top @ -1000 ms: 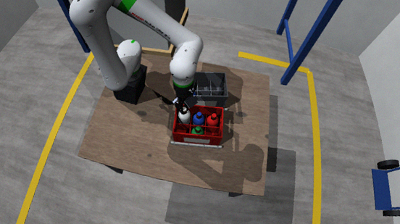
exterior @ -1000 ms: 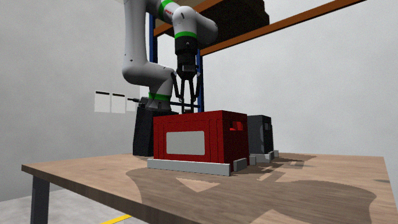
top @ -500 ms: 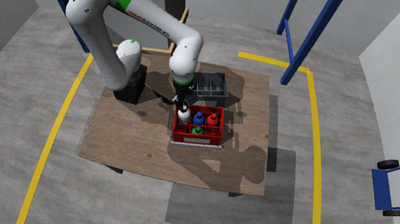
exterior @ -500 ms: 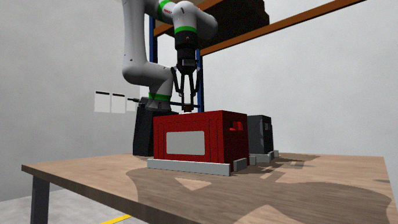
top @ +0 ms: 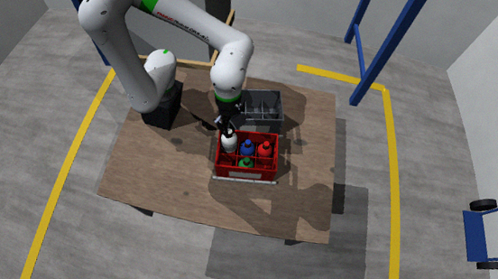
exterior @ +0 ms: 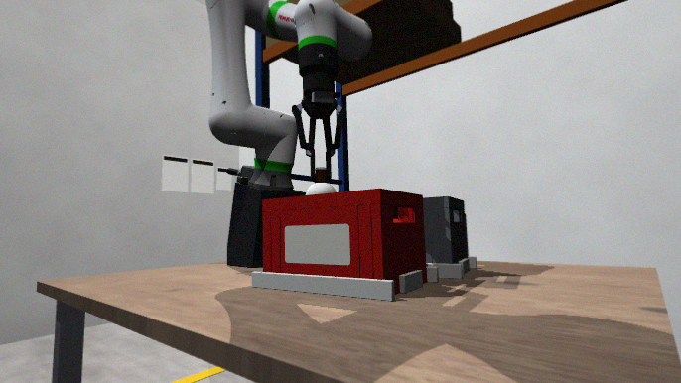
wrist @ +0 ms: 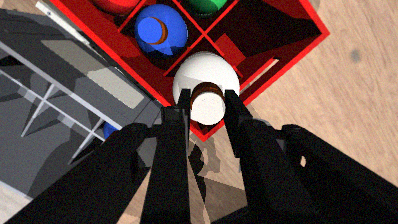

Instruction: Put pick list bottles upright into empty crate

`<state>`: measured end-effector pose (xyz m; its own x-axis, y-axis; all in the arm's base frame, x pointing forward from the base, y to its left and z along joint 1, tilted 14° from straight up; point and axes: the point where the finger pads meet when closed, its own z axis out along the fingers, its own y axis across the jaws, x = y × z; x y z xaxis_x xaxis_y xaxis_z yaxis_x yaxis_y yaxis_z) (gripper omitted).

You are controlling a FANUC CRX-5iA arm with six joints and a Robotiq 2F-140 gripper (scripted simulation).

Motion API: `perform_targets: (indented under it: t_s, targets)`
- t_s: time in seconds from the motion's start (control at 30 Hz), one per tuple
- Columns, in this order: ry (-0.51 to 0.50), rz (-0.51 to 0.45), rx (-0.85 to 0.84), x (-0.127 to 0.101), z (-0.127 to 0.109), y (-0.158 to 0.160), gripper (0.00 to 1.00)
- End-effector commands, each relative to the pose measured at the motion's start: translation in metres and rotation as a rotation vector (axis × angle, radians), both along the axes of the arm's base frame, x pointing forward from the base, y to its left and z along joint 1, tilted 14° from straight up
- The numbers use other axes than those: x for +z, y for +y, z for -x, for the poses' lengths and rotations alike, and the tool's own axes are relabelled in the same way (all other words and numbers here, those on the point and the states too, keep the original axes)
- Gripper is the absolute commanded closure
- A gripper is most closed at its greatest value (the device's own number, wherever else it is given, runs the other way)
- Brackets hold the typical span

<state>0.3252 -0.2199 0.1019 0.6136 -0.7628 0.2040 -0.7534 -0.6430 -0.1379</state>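
The black two-finger gripper [wrist: 207, 102] points straight down and is clamped on the brown neck, just under the white cap, of a white-labelled bottle [wrist: 202, 75], one finger [wrist: 180, 107] on each side of the neck. In the exterior view the gripper [exterior: 320, 166] hangs above the red plastic crate with a grey label panel [exterior: 347, 233], and the bottle's white rounded shoulder [exterior: 321, 189] shows just over the crate's top rim, so the bottle sits directly beneath the tool, raised partly out of its corner compartment. From the top view that compartment is the one at the crate's corner nearest the arm's black pedestal [top: 163, 122]. A blue-labelled bottle [top: 247, 147], a red-labelled bottle [top: 265, 149] and a green-labelled bottle [top: 246, 162] stand in other cells of the same crate. The dark grey divided crate [top: 278, 114] sits just beyond the red one on the wooden table [top: 150, 178], touching or nearly so.
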Motion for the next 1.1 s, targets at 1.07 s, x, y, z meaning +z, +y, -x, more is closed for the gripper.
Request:
perform_targets:
  t_s: [1.07]
  targets:
    - [-0.001,0.001,0.000,0.050,0.012,0.003,0.90]
